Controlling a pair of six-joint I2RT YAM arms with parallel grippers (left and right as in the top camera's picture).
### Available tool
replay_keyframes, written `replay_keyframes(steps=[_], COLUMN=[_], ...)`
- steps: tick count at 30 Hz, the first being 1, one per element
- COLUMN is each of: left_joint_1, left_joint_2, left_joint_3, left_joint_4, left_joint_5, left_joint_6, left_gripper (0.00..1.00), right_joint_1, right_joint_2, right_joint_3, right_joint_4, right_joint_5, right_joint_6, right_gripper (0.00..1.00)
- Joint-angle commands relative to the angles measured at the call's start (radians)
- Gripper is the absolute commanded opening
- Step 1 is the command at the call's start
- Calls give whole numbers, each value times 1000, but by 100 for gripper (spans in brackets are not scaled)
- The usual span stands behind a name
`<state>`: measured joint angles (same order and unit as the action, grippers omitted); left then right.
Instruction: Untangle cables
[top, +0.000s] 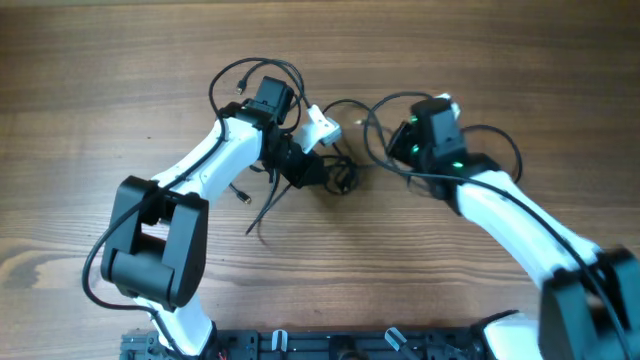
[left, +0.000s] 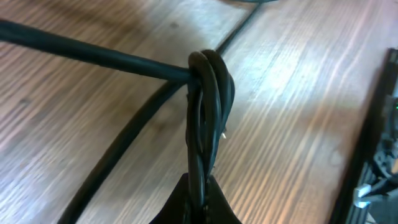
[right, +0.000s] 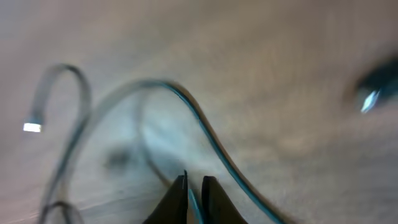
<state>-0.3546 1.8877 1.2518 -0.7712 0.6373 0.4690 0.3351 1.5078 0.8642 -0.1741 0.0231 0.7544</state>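
Thin black cables (top: 343, 180) lie tangled on the wooden table between the two arms, with loose ends (top: 262, 215) trailing toward the front. My left gripper (top: 318, 175) is shut on a looped bunch of cable (left: 208, 81); a taut strand (left: 93, 53) runs from that knot off to the left. The left gripper (left: 202, 196) holds the loop upright above the wood. My right gripper (top: 392, 150) sits right of the tangle. In the blurred right wrist view the right gripper (right: 194, 193) has its jaws almost together with a thin cable (right: 205, 134) passing between them. A small plug (right: 32, 127) ends another curl.
A white piece (top: 322, 127) sits just behind the tangle, near the left wrist. A small loose plug (top: 243, 192) lies beside the left arm. A black rail (top: 350, 345) runs along the table's front edge. The arms' own thicker wires loop above both wrists.
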Motion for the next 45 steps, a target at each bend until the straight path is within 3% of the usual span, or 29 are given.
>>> replay_keyframes(steps=[1, 8, 14, 20, 24, 26, 32, 33, 38, 45], left_joint_1=[10, 10, 10, 10, 10, 10, 10, 10, 10, 13], left_joint_2=[-13, -13, -13, -13, -13, -13, -13, -13, -32, -132], left_joint_3=[-2, -2, -2, -2, -2, -2, -2, -2, -2, -1], left_joint_4=[-3, -3, -3, -3, -3, -3, -4, -4, -8, 6], left_joint_5=[-29, -29, -29, -29, -29, -29, -29, -29, -21, 32], left_joint_6=[-14, -14, -14, -13, -13, -13, -13, -13, -37, -78], left_gripper=[4, 5, 5, 5, 6, 12, 54, 58, 67, 68], right_joint_1=[-9, -9, -9, -8, -7, -7, -7, -7, -7, -7], right_joint_2=[-162, -274, -245, -205, -148, -122, -50, -42, -21, -21], right_joint_3=[9, 9, 9, 9, 9, 9, 9, 9, 9, 9], right_joint_4=[9, -26, -71, -71, -71, -70, -69, -66, -62, -67], right_joint_5=[-11, -60, -148, -161, -218, -236, -262, -263, -262, -262], right_joint_6=[-100, -100, -101, -96, -96, -97, -97, -97, -97, -100], right_gripper=[8, 4, 18, 20, 28, 28, 29, 29, 29, 33])
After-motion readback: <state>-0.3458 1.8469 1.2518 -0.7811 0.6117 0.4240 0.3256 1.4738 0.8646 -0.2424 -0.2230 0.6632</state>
